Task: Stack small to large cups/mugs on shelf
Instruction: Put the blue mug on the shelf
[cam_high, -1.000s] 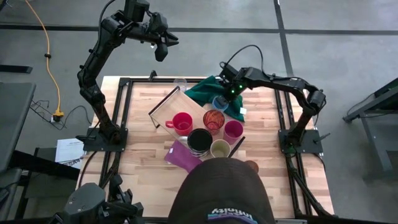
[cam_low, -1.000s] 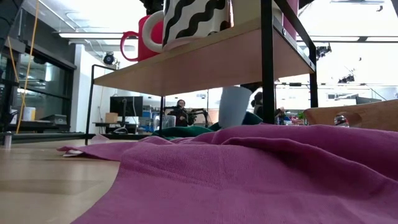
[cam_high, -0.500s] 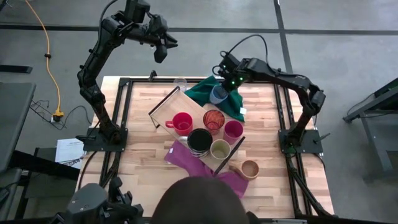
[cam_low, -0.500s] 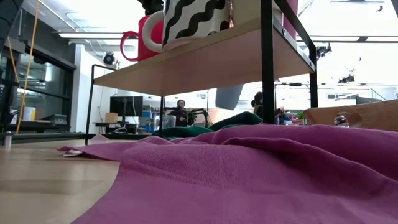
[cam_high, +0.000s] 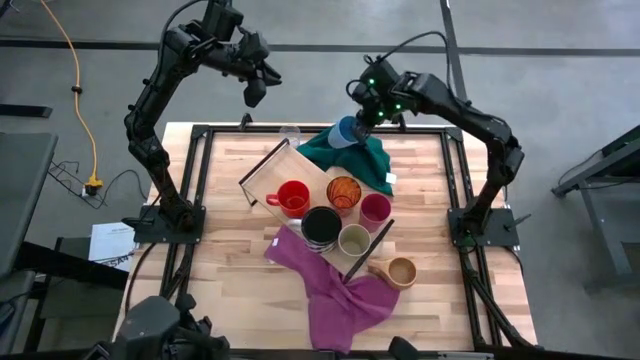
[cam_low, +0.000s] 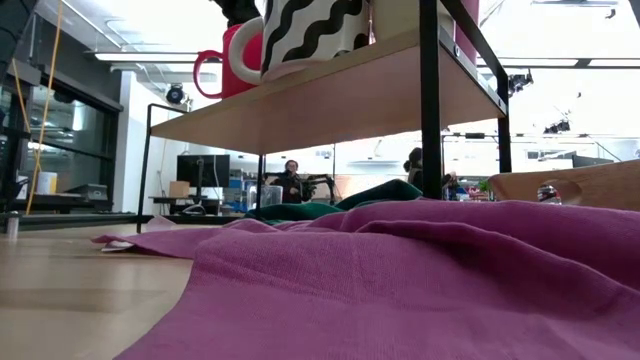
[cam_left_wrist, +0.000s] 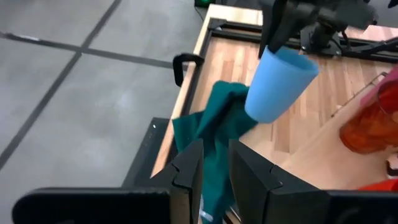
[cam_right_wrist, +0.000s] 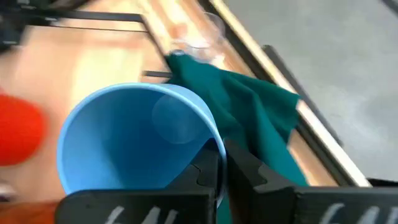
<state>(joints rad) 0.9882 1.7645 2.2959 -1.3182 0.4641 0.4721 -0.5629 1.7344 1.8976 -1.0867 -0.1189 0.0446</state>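
Two wrist views show the right gripper (cam_right_wrist: 219, 163) pinching the blue cup (cam_right_wrist: 134, 140) by its rim; overhead that looks unclear. Left gripper (cam_left_wrist: 214, 165) hangs slightly parted, empty.

No text, label, brand, number or sign can be read anywhere in these views. A sheet of paper (cam_high: 112, 243) with dark print lies on the floor far from both pincers, beside the left arm's base, but its marks are too small to make out.
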